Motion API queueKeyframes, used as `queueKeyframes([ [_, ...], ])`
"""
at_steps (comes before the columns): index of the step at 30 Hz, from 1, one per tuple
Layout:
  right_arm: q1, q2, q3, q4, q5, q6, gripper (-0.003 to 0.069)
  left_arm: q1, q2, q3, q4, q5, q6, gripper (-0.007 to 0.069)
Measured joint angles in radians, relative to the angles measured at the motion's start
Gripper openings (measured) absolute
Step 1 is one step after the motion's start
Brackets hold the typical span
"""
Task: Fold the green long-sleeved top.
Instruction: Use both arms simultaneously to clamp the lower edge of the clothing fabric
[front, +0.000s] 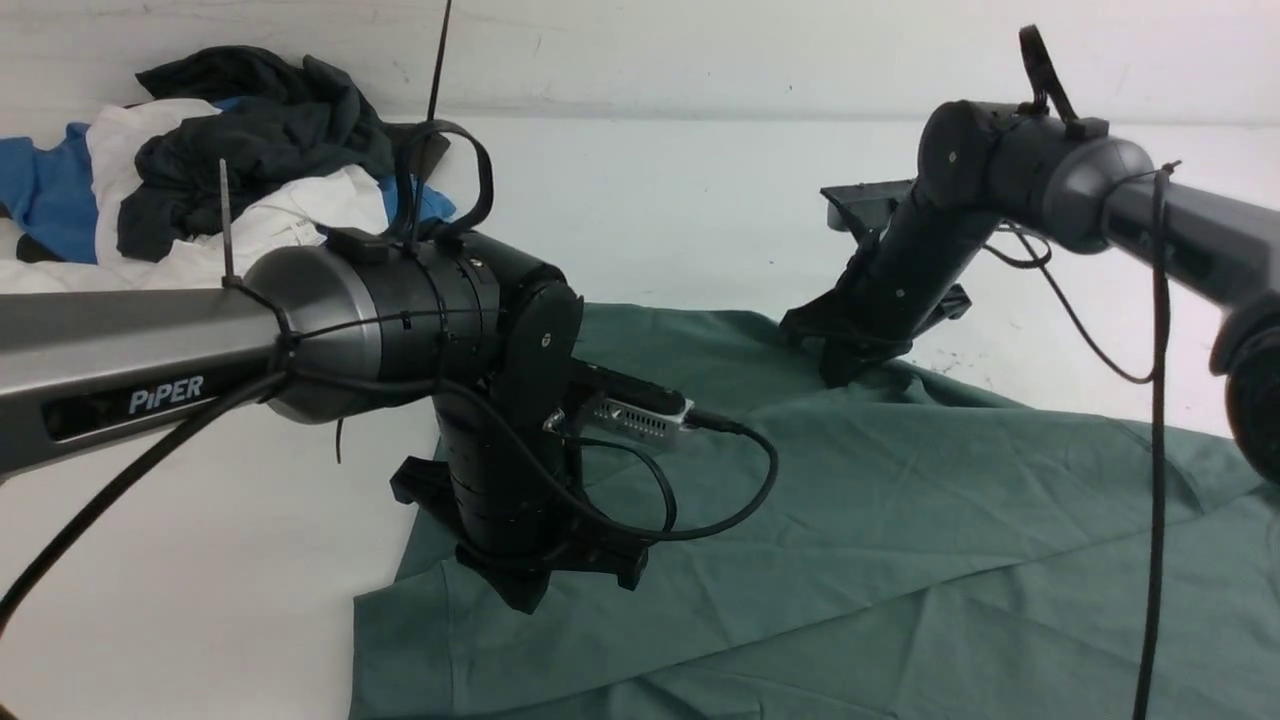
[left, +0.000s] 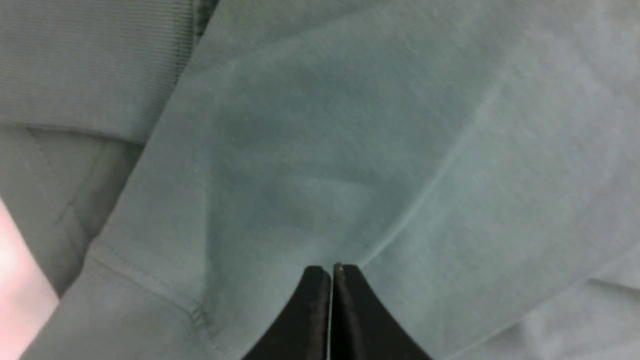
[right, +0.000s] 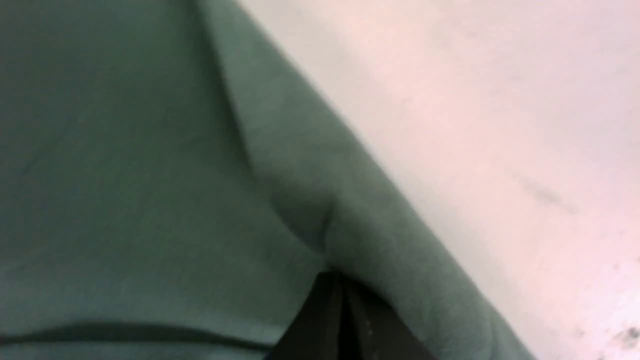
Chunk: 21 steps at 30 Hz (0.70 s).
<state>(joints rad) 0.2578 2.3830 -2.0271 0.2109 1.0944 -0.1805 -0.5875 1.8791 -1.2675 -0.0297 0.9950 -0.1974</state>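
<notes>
Left claw (left: 331, 270) closed, tips on green top (front: 900, 500), pinch unclear. Right claw (right: 343, 281) closed empty, tips on raised fold at its edge.

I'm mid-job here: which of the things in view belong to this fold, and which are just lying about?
In the job: green long-sleeved top, spread on the white table; left gripper and right gripper, both shut, tips on its cloth.
Lying about: dark charcoal garment, blue garment and white garment, heaped at the table's far left.
</notes>
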Motion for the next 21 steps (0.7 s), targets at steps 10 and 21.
queueKeyframes([
  [10,-0.003,0.002,0.0,-0.101,-0.078,0.017,-0.0009,0.0,0.081,-0.007,-0.044,-0.038,0.001,-0.0004],
  [21,-0.039,0.006,-0.022,-0.284,-0.131,0.12,-0.0009,0.0,0.087,-0.012,-0.044,-0.032,0.001,-0.0004],
])
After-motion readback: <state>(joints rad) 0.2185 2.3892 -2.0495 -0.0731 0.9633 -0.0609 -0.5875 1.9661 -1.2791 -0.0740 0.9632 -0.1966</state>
